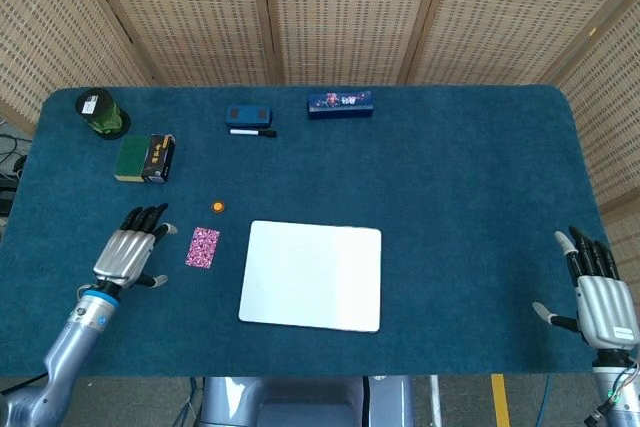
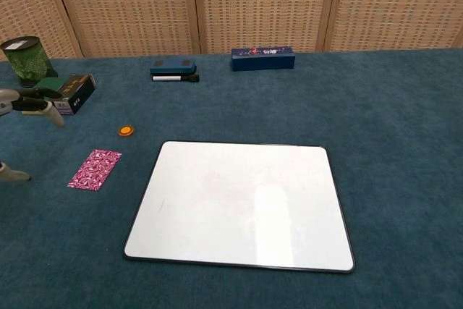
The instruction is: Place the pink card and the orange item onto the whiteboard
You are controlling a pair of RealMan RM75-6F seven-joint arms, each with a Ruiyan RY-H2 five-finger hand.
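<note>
The pink patterned card [image 1: 203, 247] [image 2: 95, 169] lies flat on the blue cloth, left of the whiteboard [image 1: 313, 275] [image 2: 242, 204]. A small orange disc [image 1: 218, 207] [image 2: 126, 130] sits just beyond the card. My left hand [image 1: 130, 248] [image 2: 25, 103] hovers a little left of the card, fingers spread and empty. My right hand [image 1: 598, 289] stays at the table's near right edge, fingers apart, holding nothing; the chest view does not show it.
At the far side lie a dark eraser [image 1: 248, 115] with a marker [image 1: 253, 132], a blue box [image 1: 340, 104], a green-and-black box [image 1: 146, 157] and a green cup [image 1: 99, 113]. A wicker screen [image 1: 330, 7] backs the table.
</note>
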